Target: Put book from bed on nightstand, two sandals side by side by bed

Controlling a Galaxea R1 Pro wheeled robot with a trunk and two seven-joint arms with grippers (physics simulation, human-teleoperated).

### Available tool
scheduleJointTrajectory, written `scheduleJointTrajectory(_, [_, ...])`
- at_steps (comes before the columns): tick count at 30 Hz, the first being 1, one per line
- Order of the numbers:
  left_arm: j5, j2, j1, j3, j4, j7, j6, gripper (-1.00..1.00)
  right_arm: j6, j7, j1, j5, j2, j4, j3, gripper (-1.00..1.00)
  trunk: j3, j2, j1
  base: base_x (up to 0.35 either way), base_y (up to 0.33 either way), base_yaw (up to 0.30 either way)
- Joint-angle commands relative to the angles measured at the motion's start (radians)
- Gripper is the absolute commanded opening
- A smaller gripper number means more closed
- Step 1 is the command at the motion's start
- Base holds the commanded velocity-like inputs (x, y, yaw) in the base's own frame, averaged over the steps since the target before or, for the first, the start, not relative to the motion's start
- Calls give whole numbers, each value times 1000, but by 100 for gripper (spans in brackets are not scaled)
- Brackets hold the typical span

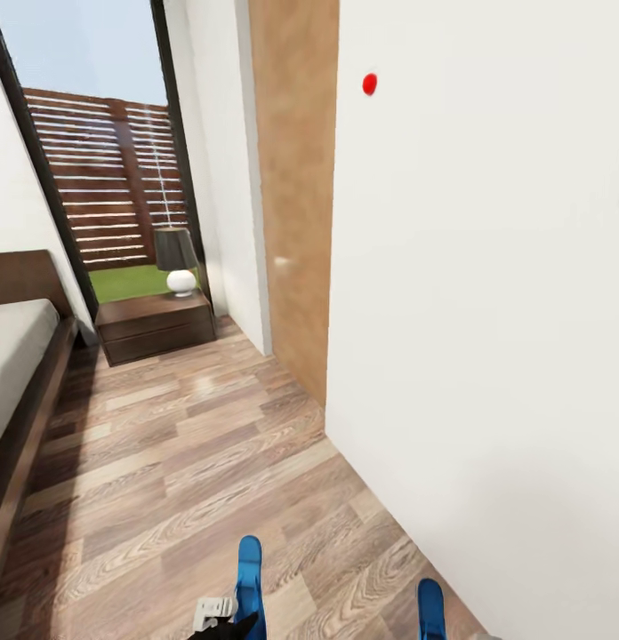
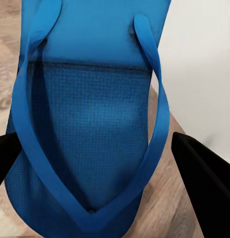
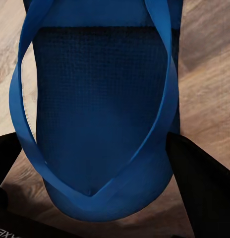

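Now, with each set of jaws pinching a sandal [image 2: 90,129] (left) [image 3: 102,114] (right), you steer toward the bed [image 1: 16,373] and set both down level, side by side.

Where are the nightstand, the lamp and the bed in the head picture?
nightstand [image 1: 154,309], head view, on its flat top.
lamp [image 1: 175,249], head view, on its dark shade.
bed [image 1: 12,356], head view, on the pale mattress.

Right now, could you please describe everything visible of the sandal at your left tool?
The left sandal is bright blue, with a textured mesh-like footbed and blue Y-shaped straps meeting near the toe; no white shows. The left tool has a dark finger on either side of it, apparently gripping. In the head view it points forward above the wood floor.
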Motion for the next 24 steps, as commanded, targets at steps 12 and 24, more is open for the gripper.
scheduleJointTrajectory(12, [0,0,-1,4,2,-6,-3,-100,10,6,0,1,1,-2,-8,-100,-1,0,0,230,0,290])
scheduleJointTrajectory(24, [0,0,-1,4,2,-6,-3,-100,10,6,0,1,1,-2,-8,-100,-1,0,0,17,0,290])
